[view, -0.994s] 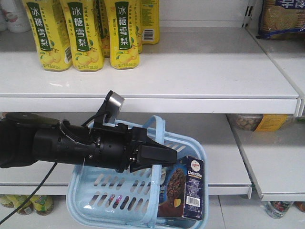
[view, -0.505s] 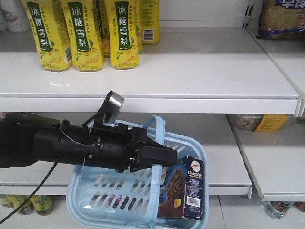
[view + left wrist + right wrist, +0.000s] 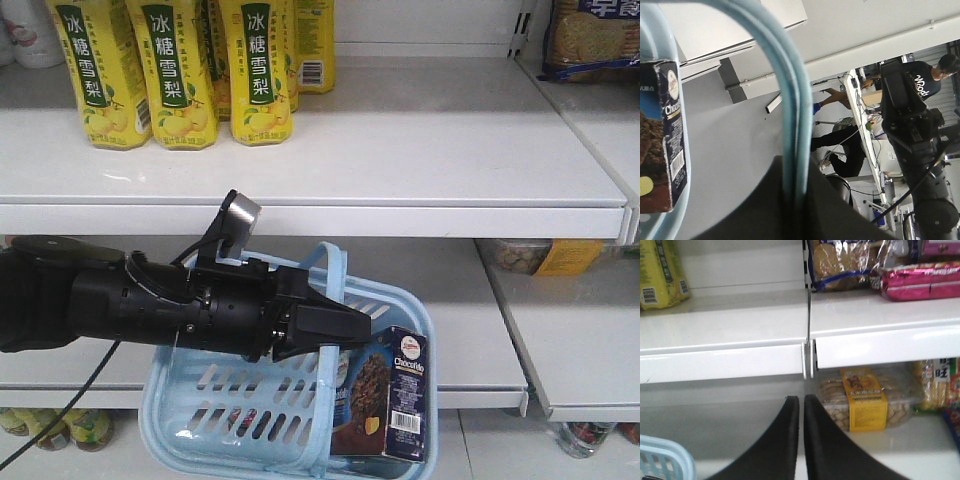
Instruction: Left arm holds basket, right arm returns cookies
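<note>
Pale-blue basket hangs by its hoop handle, which is pinched in the left gripper. Cookies carton stands upright inside, in the corner beyond the gripper tip. Right gripper: fingers pressed together, empty, facing a shelf edge.

Judged: hold established, pickup not begun. Next move calls for spreading the fingers and reaching down to the carton.

Front view lacks the right gripper; its wrist view supplies it, with a basket corner low.
</note>
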Robot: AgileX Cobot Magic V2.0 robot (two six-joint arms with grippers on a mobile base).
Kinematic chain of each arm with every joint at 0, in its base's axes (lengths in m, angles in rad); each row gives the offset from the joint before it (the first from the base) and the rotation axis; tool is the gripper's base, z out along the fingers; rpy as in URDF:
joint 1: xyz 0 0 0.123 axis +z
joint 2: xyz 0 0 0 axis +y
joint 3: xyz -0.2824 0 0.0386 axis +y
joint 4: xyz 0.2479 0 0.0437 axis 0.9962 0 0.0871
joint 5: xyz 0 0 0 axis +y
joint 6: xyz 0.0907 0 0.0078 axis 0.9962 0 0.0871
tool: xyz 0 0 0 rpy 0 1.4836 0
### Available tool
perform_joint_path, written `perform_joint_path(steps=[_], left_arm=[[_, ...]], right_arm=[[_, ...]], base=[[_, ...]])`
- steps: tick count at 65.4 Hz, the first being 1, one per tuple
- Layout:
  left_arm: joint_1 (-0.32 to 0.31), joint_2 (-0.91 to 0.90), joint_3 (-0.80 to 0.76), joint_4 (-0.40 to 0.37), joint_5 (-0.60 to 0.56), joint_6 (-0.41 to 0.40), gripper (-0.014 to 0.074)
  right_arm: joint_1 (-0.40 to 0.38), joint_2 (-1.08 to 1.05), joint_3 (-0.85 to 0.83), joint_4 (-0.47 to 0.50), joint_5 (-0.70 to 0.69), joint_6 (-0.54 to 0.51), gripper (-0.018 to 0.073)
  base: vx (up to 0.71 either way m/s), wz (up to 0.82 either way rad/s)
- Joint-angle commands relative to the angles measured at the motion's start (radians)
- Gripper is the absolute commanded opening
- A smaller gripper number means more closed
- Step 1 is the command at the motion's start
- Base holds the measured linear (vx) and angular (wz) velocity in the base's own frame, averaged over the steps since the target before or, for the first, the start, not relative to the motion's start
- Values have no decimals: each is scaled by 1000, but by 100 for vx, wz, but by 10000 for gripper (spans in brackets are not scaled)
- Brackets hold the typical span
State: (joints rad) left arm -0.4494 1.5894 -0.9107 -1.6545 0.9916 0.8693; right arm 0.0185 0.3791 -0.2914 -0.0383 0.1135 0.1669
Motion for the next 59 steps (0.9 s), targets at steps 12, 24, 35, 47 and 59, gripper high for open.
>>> perform_joint_path(steps=[12, 24, 35, 47, 59], left_arm=[[1, -42, -32, -125, 39, 4, -3], [1, -42, -32, -125, 39, 4, -3], [1, -42, -32, -125, 39, 4, -3], [1, -42, -32, -125, 39, 4, -3], [1, -42, -32, -125, 39, 4, -3]], right_arm=[[-8, 149, -39, 31, -113, 1, -6], [-8, 167, -39, 32, -123, -3, -1], [-8, 167, -39, 38, -113, -3, 43], [-8, 167, -39, 38, -76, -3, 178], [-8, 167, -39, 48, -54, -2, 356]], base=[[0, 0], [0, 0], [0, 0], [0, 0], [0, 0]])
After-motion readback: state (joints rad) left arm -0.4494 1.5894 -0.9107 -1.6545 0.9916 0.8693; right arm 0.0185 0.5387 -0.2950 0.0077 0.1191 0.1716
